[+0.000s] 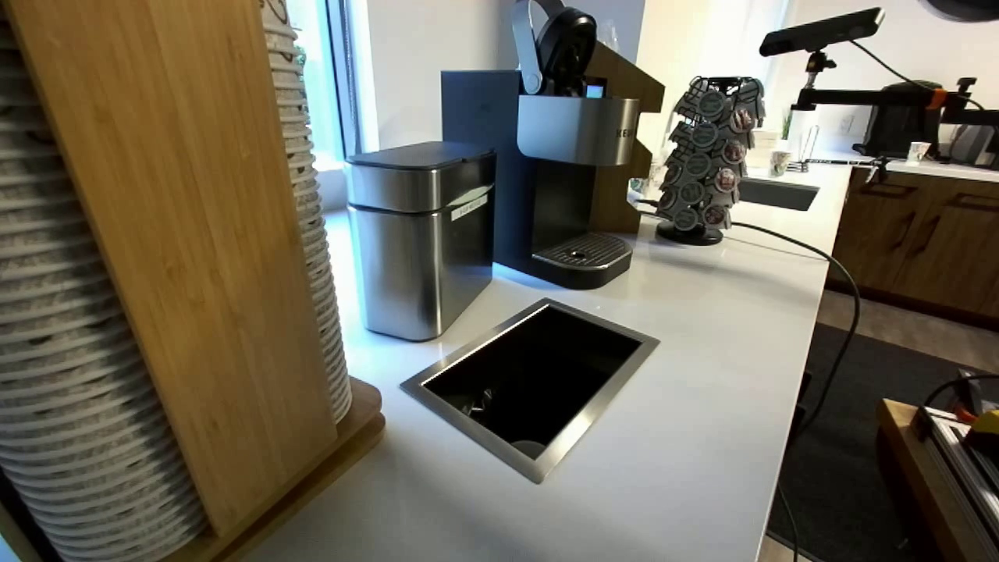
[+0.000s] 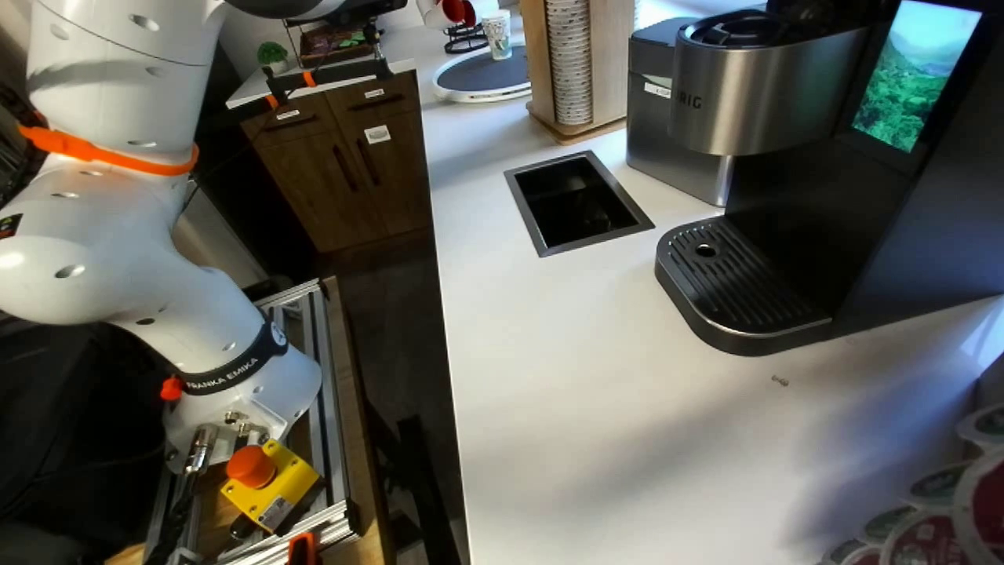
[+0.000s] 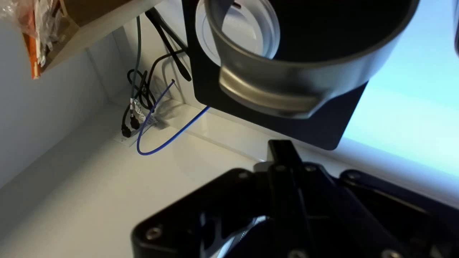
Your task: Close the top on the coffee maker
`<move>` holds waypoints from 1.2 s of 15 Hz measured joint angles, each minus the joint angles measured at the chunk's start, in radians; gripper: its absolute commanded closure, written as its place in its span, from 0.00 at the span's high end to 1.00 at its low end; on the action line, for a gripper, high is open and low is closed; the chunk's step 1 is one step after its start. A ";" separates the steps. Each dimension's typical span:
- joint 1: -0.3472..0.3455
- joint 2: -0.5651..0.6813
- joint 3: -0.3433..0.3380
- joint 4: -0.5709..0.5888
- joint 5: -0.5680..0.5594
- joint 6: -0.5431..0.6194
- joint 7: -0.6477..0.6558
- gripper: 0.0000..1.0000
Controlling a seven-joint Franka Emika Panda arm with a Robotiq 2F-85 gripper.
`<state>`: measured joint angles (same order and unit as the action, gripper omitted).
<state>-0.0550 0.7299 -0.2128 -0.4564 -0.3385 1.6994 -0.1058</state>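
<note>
The coffee maker (image 1: 577, 129) stands upright on the counter; it also shows in an exterior view (image 2: 753, 102). Its top (image 1: 568, 47) is raised, with the rounded black underside facing forward and a grey curved handle beside it. The upper edge cuts off most of the raised part in an exterior view. In the wrist view, a grey curved band (image 3: 308, 80), which looks like the top's handle, is close ahead. My gripper (image 3: 281, 145) is below that band in the picture, apart from it. The fingers look shut with nothing seen between them. The gripper shows in neither exterior view.
A brushed-grey metal box (image 1: 414, 242) stands beside the coffee maker. A pod rack (image 1: 706, 156) stands on its other side. A framed opening (image 1: 538, 375) is in the counter. Cables (image 3: 143, 89) and a wooden holder (image 3: 89, 21) show in the wrist view.
</note>
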 measured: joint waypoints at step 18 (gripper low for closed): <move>-0.007 -0.071 -0.006 0.003 0.006 -0.342 -0.002 0.00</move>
<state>-0.0623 0.6591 -0.2190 -0.4531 -0.3327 1.3577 -0.1075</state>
